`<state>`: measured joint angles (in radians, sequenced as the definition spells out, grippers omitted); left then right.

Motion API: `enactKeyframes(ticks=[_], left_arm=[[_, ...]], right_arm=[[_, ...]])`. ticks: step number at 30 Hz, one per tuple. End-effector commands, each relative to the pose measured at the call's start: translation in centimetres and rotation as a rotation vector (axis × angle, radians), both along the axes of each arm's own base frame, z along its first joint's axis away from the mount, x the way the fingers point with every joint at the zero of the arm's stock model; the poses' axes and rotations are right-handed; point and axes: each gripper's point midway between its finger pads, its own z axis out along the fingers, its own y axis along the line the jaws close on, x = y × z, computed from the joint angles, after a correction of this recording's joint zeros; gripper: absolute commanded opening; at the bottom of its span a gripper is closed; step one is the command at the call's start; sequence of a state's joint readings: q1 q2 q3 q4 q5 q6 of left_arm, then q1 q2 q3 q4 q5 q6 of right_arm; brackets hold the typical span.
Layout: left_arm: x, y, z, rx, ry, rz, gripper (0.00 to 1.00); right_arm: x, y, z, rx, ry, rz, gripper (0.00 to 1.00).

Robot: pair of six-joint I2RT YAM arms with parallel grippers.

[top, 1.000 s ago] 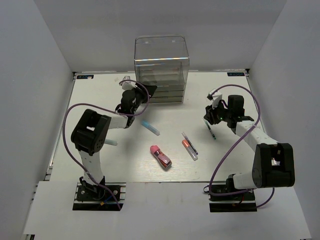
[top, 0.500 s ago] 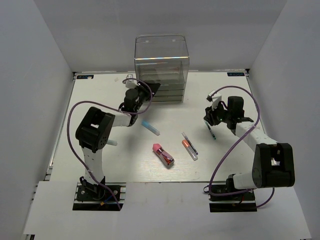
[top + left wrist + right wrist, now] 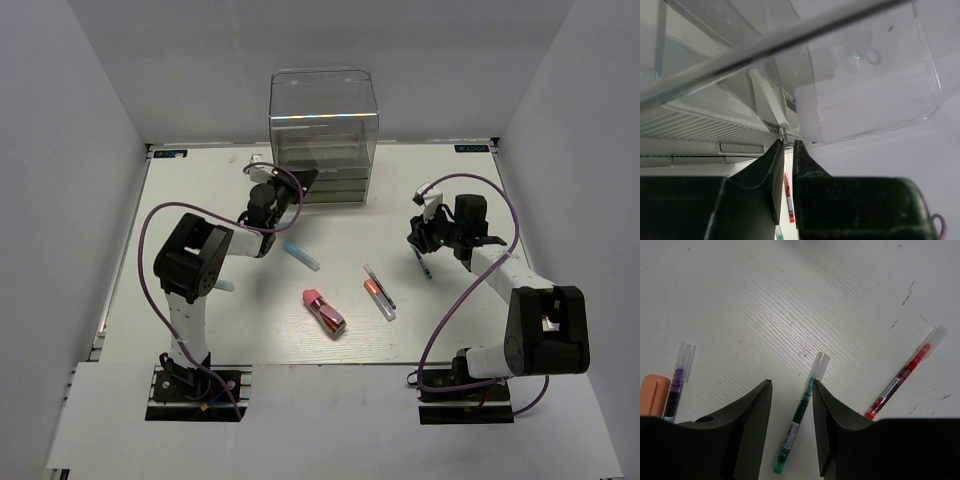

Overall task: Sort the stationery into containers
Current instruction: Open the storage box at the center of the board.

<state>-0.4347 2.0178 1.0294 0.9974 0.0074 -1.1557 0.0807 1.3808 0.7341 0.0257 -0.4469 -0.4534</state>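
Our left pincer [image 3: 788, 142] shows only a thin slit between its fingers. The tips sit at the lower lip of the clear lid, above the stacked drawers [image 3: 345, 186] of the box [image 3: 322, 110] at the far side of the worktop [image 3: 190, 200]; whether that lip is actually pinched we cannot tell. We make out no stationery inside the box, so we judge the sorting barely begun, with getting the clear lid open as the step in hand. Close by the left arm [image 3: 185, 265] lies the mint-green bar [image 3: 224, 286]. Further right come the blue-capped marker [image 3: 300, 256], the pink-red tube [image 3: 323, 312], and then the orange-tipped clear pen [image 3: 376, 292] just beside a thin dark pen [image 3: 372, 274]. All of these lie loose on the worktop, apart from the box. On the right side our right pincer [image 3: 791, 390] stands moderately wide and low over the surface. Its fingers are astride a green pen [image 3: 799, 427] and, as far as we see, are not gripping it. A red pen [image 3: 902, 375] lies near it. Every piece we can see remains to be put away.
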Motion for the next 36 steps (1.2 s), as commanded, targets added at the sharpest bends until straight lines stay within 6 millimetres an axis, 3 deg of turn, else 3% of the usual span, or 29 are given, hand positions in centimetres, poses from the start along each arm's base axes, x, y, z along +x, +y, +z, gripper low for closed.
enactKeyframes(ticks=[1, 2, 13, 15, 19, 25, 36], left_arm=[[-1.6, 0.4, 3.2, -0.030, -0.079, -0.004, 0.00], [-1.8, 0.5, 4.4, -0.042, -0.106, -0.004, 0.00], [-3.3, 0.8, 8.6, -0.033, -0.212, -0.004, 0.00], [-3.4, 0.9, 9.1, -0.026, -0.226, -0.001, 0.04], [-3.6, 1.2, 10.1, -0.028, -0.247, 0.010, 0.22], [-3.9, 1.5, 11.6, -0.052, -0.293, 0.021, 0.29], [-4.6, 1.8, 14.0, -0.082, -0.353, 0.024, 0.44]], right_arm=[[0.0, 0.2, 0.9, 0.010, -0.045, 0.019, 0.44], [-0.1, 0.3, 0.8, 0.011, -0.039, 0.019, 0.44], [-0.2, 0.5, 1.1, 0.018, -0.042, 0.031, 0.45], [-0.3, 0.5, 1.0, 0.018, -0.037, 0.031, 0.45], [-0.4, 0.5, 1.0, 0.017, -0.037, 0.028, 0.47], [-0.8, 0.6, 1.0, 0.019, -0.039, 0.042, 0.48], [-2.0, 2.4, 1.3, 0.057, -0.050, 0.172, 0.61]])
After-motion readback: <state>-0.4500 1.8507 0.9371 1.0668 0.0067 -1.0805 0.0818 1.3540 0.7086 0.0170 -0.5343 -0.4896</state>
